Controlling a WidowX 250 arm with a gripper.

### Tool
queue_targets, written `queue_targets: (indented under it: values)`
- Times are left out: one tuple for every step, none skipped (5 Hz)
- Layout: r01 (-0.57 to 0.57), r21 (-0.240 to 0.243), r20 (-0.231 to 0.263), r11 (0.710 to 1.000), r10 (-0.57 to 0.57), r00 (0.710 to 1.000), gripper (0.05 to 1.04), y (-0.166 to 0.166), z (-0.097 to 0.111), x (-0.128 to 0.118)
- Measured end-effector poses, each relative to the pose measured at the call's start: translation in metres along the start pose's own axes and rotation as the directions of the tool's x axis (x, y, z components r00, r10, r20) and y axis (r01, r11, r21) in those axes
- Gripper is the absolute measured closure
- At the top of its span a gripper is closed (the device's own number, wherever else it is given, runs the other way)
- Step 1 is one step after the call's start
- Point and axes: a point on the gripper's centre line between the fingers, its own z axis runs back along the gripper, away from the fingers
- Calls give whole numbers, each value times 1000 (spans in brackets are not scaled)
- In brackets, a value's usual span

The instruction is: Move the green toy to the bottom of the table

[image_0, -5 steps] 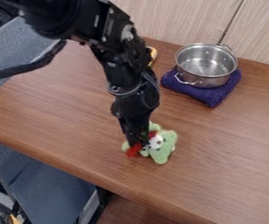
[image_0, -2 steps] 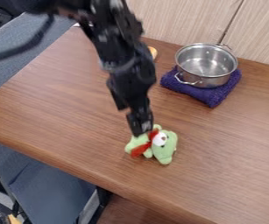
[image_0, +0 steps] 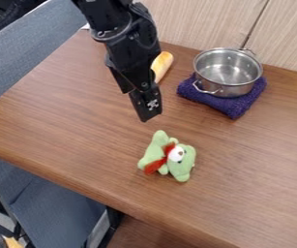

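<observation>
Toy (image_0: 182,168), green and soft, is lying on the bench (image_0: 254,169), set in from the near edge and below the gripper (image_0: 149,114) in the view. Its long axis is slanting from upper left to lower right. The lobe bearing a white patch (image_0: 176,154) is forming the lower-right end, with the patch facing upward. A red strip (image_0: 155,166) is crossing between the two lobes, running from upper right to lower left. One green limb is pointing toward the far side, while a rounded tip is pointing toward the near side.

The gripper is hanging above the bench, apart from the toy, its tip slanting down and slightly right; whether its jaws are spread or pressed together, one cannot tell. Behind it, a yellow-orange oblong item (image_0: 163,62) is lying partly hidden. Farther right, a metal pot (image_0: 225,86) is standing upright on a purple cloth (image_0: 236,106), near the wood-grain wall (image_0: 189,22).
</observation>
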Motion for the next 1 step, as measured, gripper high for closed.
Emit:
queue_targets:
  values:
    - [-1,0,2,1000,1,1000,83,0,0,0]
